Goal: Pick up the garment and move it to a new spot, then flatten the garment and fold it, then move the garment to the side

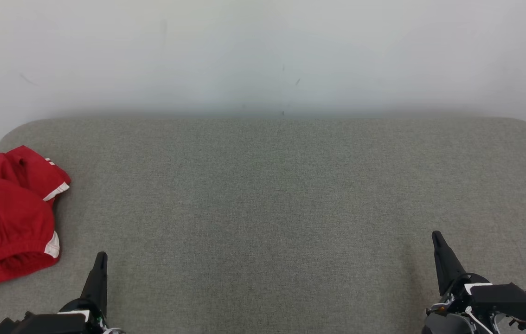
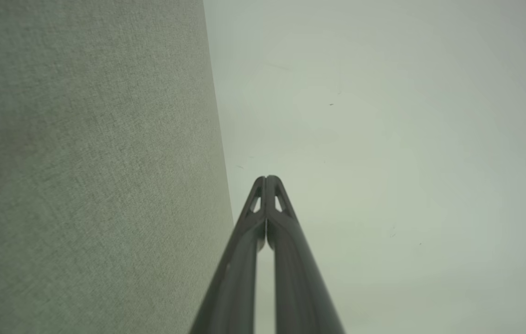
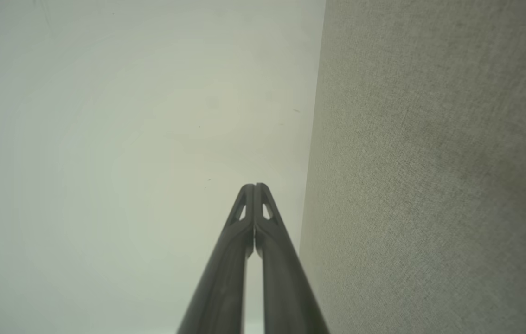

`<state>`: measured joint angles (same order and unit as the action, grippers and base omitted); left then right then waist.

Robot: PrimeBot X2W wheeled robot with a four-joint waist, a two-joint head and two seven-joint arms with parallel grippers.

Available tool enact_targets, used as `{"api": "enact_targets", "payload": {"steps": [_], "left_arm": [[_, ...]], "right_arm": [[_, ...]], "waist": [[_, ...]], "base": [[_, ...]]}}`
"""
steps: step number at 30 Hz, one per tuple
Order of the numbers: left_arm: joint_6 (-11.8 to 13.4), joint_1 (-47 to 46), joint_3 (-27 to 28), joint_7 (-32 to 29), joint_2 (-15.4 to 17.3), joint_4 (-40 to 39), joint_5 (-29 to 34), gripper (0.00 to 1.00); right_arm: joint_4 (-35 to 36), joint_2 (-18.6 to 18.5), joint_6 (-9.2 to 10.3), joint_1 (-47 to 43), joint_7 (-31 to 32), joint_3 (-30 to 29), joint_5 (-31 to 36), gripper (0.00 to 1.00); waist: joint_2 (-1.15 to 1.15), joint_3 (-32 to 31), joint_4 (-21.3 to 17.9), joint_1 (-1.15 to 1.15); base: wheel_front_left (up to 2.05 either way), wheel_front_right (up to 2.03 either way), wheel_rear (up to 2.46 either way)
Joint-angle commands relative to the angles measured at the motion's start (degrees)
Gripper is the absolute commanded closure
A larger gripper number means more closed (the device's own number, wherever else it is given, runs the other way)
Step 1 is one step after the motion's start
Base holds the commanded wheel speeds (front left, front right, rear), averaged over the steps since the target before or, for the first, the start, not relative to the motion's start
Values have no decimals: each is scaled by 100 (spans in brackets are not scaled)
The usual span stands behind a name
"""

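Both pinched fully shut and holding nothing: left gripper (image 1: pixel 101 256) low at the near left, right gripper (image 1: pixel 435 234) low at the near right, fingers (image 2: pixel 237 260) pressed tip to tip in each wrist view. Red garment (image 1: pixel 8 218) with white trim bunched at the far left of the grey padded table (image 1: pixel 263 195), near the left gripper but apart from it, partly cut off by the head view's border, so no telling how close to the table's own edge. Looks crumpled rather than folded, so probably at the very start of the job. Risks from here: reaching in with jaws shut and merely shoving the heap further left, perhaps off the table; pinching a single layer or the white hem and lifting a trailing bundle, dragging and twisting on the way across; grabbing several layers at once and making the flattening harder. Soft, slack cloth, likely to slump and hide its corners. Right gripper well apart from it, needing a long reach across to help.
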<state>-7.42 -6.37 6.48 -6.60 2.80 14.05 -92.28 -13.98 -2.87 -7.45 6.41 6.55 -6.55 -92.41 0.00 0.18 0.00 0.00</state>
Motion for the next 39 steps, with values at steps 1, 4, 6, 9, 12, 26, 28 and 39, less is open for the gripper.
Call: {"api": "enact_targets", "payload": {"steps": [1, 4, 6, 9, 12, 26, 28, 39], "left_arm": [[-19, 35, 17, -6, 16, -15, -28, 100], [-19, 35, 18, -6, 15, -15, -28, 100], [-19, 35, 16, -6, 16, -15, -28, 100], [-19, 35, 16, -6, 16, -15, -28, 100], [-19, 35, 16, -6, 16, -15, -28, 100], [-19, 35, 16, -6, 15, -15, -28, 100], [-19, 35, 16, -6, 16, -15, -28, 100], [-19, 35, 18, -6, 15, -15, -28, 100]], "right_arm": [[6, -1, -7, -47, 15, 0, -3, 100], [4, -1, -7, -47, 15, 0, -3, 100], [4, -1, -7, -47, 15, 0, -3, 100], [6, -1, -7, -47, 15, 0, -3, 100], [4, -1, -7, -47, 15, 0, -3, 100], [4, -1, -7, -47, 15, 0, -3, 100], [4, -1, -7, -47, 15, 0, -3, 100], [5, -1, -7, -47, 15, 0, -3, 100]], "waist": [[0, 0, 0, 0], [0, 0, 0, 0], [0, 0, 0, 0], [0, 0, 0, 0], [0, 0, 0, 0], [0, 0, 0, 0], [0, 0, 0, 0], [0, 0, 0, 0]], "base": [[0, 0, 0], [0, 0, 0], [0, 0, 0], [0, 0, 0], [0, 0, 0], [0, 0, 0], [0, 0, 0], [0, 0, 0]]}}
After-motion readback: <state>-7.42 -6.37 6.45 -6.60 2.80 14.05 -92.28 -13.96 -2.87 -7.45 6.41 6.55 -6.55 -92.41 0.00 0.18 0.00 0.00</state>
